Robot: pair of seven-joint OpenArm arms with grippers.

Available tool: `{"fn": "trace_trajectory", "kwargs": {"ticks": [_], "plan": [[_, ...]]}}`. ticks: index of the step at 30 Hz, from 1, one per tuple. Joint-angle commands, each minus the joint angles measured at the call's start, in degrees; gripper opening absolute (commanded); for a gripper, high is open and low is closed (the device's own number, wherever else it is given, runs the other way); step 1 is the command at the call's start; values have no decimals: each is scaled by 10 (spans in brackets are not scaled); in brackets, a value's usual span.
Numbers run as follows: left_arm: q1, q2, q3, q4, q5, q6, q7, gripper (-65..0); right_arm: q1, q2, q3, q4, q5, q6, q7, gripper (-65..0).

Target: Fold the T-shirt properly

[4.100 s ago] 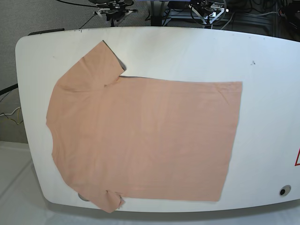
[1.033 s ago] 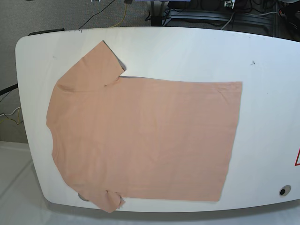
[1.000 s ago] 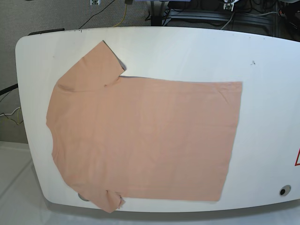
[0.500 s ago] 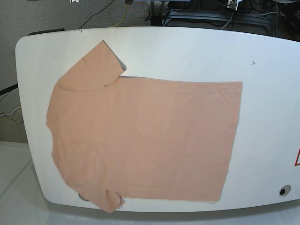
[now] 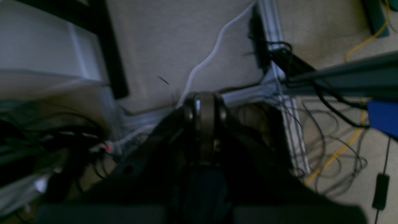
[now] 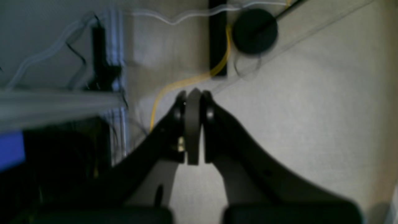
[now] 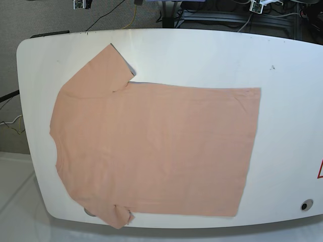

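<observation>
The T-shirt (image 7: pixel 151 146) lies spread flat across the white surface (image 7: pixel 202 55), collar toward the base view's left, ready for a first fold, while the left hand (image 5: pixel 205 107) and right hand (image 6: pixel 193 102), both pinched closed on nothing, hang over the floor.

A white table (image 7: pixel 212 55) with rounded corners fills the base view. Beyond its far edge lies grey carpet (image 7: pixel 55 17), crossed by black and yellow cables (image 7: pixel 132 14). The wrist views show beige carpet (image 6: pixel 311 109), a metal frame (image 5: pixel 273 28) and loose wiring (image 5: pixel 335 137).
</observation>
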Motion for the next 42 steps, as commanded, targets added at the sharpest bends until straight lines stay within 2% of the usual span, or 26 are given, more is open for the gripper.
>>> {"fn": "trace_trajectory", "kwargs": {"ticks": [1, 9, 19, 25, 29, 37, 42], "plan": [[24, -10, -11, 52, -13, -14, -9, -650, -28, 5, 6, 56, -2, -5, 15, -650], [50, -21, -16, 121, -29, -48, 1, -650, -68, 4, 8, 140, -4, -6, 12, -650], [96, -30, -16, 214, -13, -21, 22, -650, -114, -1, 5, 240, -8, -2, -24, -650], [108, -35, -17, 250, -5, -23, 34, -650, -137, 0, 16, 296, -7, -4, -50, -650], [107, -37, -19, 273, -1, -20, 40, -650, -141, -2, 26, 322, -3, -3, -59, -650], [82, -52, -27, 324, 8, -15, 49, -650, -127, -3, 83, 377, 54, 4, -83, -650], [44, -52, -32, 337, 51, -25, 53, -650, -75, 3, 83, 370, 54, 5, -110, -650]]}}
